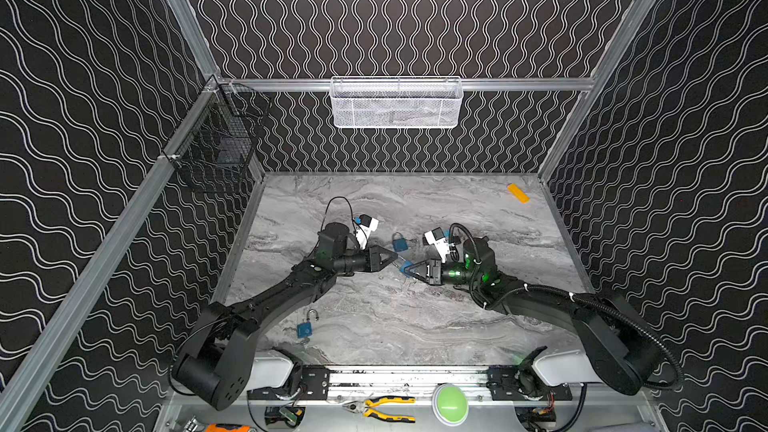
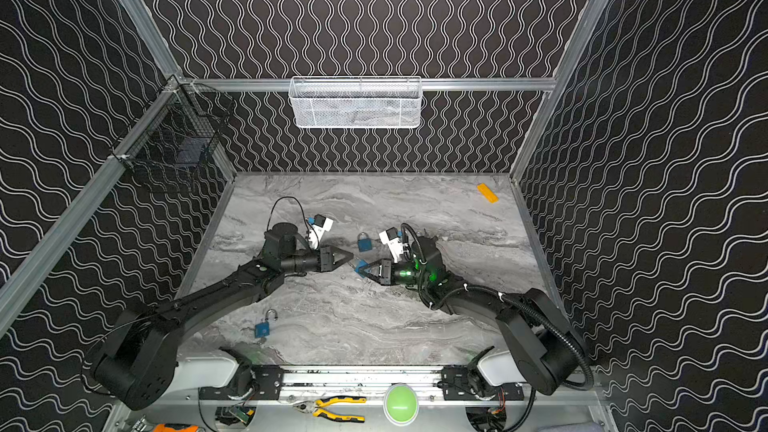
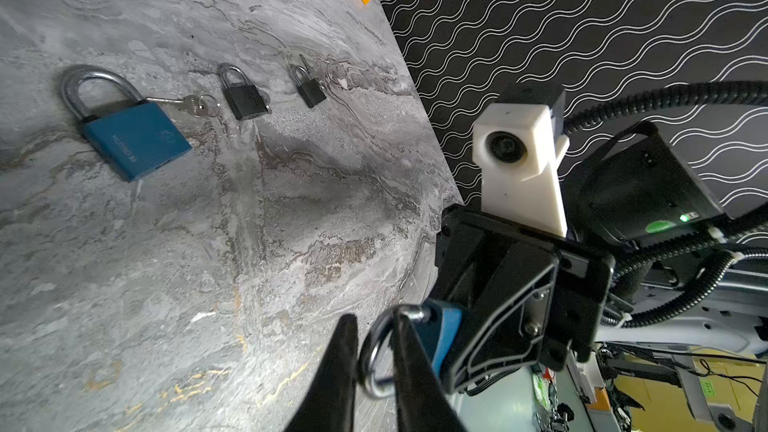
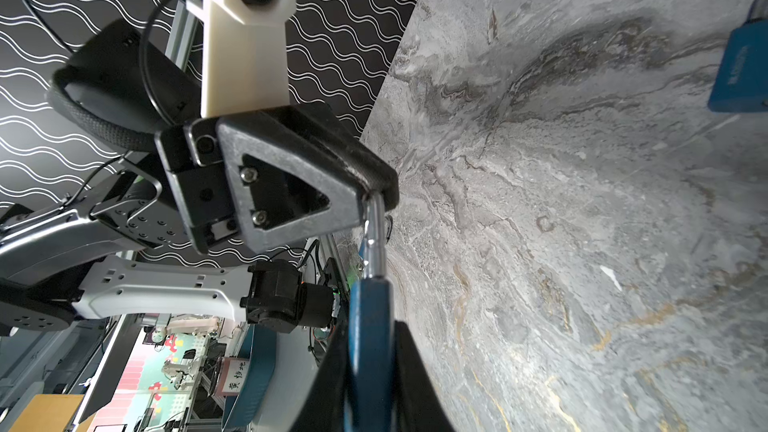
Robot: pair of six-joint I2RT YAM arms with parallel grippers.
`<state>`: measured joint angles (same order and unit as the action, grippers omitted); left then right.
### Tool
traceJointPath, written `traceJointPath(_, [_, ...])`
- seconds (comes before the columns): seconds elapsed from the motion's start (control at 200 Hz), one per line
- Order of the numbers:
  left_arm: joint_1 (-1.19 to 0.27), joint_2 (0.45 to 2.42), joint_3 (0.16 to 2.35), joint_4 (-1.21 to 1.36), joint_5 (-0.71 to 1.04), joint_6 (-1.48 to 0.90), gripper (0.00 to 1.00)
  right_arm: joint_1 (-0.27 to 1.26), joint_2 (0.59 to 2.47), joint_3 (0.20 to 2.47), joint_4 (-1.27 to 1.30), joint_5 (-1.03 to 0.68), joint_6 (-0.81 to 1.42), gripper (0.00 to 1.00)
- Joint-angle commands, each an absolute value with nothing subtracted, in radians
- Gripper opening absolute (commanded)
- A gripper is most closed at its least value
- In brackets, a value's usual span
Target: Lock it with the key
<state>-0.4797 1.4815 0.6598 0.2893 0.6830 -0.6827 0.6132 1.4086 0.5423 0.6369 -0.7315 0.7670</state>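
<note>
The held padlock (image 1: 405, 266) is carried clear of the desk (image 1: 374, 326), near its middle. Its blue body is clamped in the right pincer (image 4: 371, 363), and its steel shackle (image 4: 374, 238) is pinched at the bend by the left pincer (image 3: 376, 371), whose jaws are closed against it. The shackle looks raised out of the body, so a push home is judged to be next. If that push is given off-axis, the body could be twisted in the right pincer's narrow grip, or the round shackle could be squeezed out of the left one and the padlock dropped. No key is seen in it. A key (image 3: 183, 103) on a ring lies on the desk just beside a second blue padlock (image 3: 133, 139), and whether it fits the held one cannot be told. Printing is borne on that second padlock's face, but it is too blurred to be read, so no brand can be made out.
</note>
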Motion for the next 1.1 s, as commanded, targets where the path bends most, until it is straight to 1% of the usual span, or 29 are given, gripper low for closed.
traceJointPath(0.0, [-0.480,1.490,0.671,0.351,0.717,-0.699,0.15,0.610,1.405,0.540,0.666,-0.739,0.758,0.00])
traceJointPath(0.355, [-0.481,1.494,0.643,0.461,0.768,-0.728,0.06,0.584,1.401,0.540,0.637,-0.754,0.769,0.00])
traceJointPath(0.531, [-0.487,1.512,0.637,0.548,0.805,-0.747,0.00,0.537,1.419,0.508,0.706,-0.795,0.874,0.00])
traceJointPath(0.686, [-0.516,1.524,0.659,0.601,0.832,-0.738,0.00,0.501,1.410,0.490,0.721,-0.804,0.934,0.00])
traceJointPath(0.891, [-0.606,1.571,0.752,0.518,0.816,-0.675,0.00,0.444,1.385,0.476,0.726,-0.830,0.977,0.00])
traceJointPath(0.981, [-0.622,1.611,0.762,0.587,0.835,-0.707,0.00,0.443,1.361,0.483,0.669,-0.835,0.946,0.00])
traceJointPath(0.996, [-0.623,1.617,0.762,0.598,0.838,-0.712,0.00,0.416,1.356,0.482,0.664,-0.837,0.944,0.00])
traceJointPath(1.096, [-0.635,1.647,0.771,0.647,0.847,-0.741,0.00,0.371,1.327,0.464,0.653,-0.853,0.954,0.00])
